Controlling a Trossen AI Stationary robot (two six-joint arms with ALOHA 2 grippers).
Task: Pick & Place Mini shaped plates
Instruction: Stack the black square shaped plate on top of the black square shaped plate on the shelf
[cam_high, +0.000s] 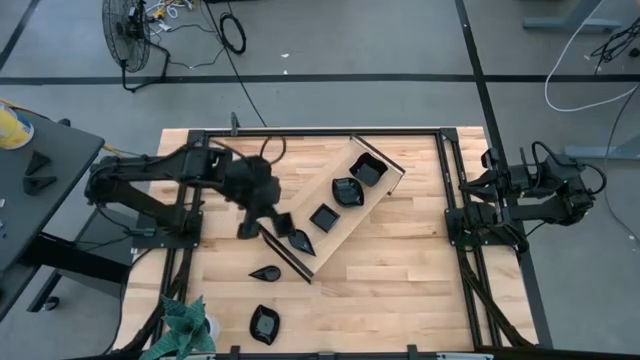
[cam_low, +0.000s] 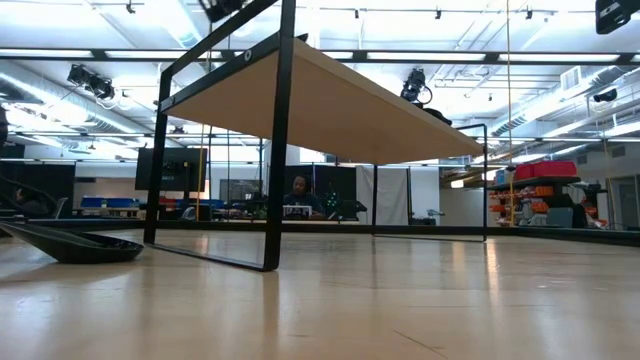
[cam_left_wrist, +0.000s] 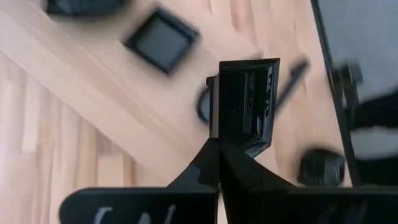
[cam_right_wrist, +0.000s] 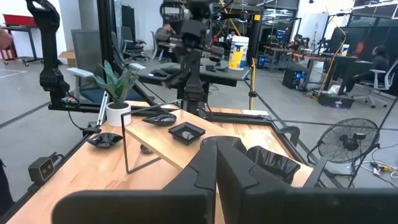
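Plates are partly sorted already: on the long wooden tray (cam_high: 340, 215), which lies diagonally across the table (cam_high: 400, 290), I count four small black dishes, a square plate (cam_high: 368, 170) at the far end, a wavy-rimmed one (cam_high: 347, 191), another square plate (cam_high: 324, 216), and a leaf-shaped plate (cam_high: 299, 241) at the near end. The left gripper (cam_high: 250, 228) hangs over the near end of the tray, and its fingers are clenched on a square black plate (cam_left_wrist: 244, 102), held on edge, as the left wrist view shows. Two dishes lie on the bare table: a teardrop plate (cam_high: 266, 272) just beside the tray's lower corner and a round-ish plate (cam_high: 264, 324) near the small potted plant (cam_high: 185, 325). The right gripper (cam_right_wrist: 216, 163) waits folded at the right edge of the table, its fingers shut and empty. In my judgement more than half of the work is done; the held plate must be set down, then the two loose dishes remain.
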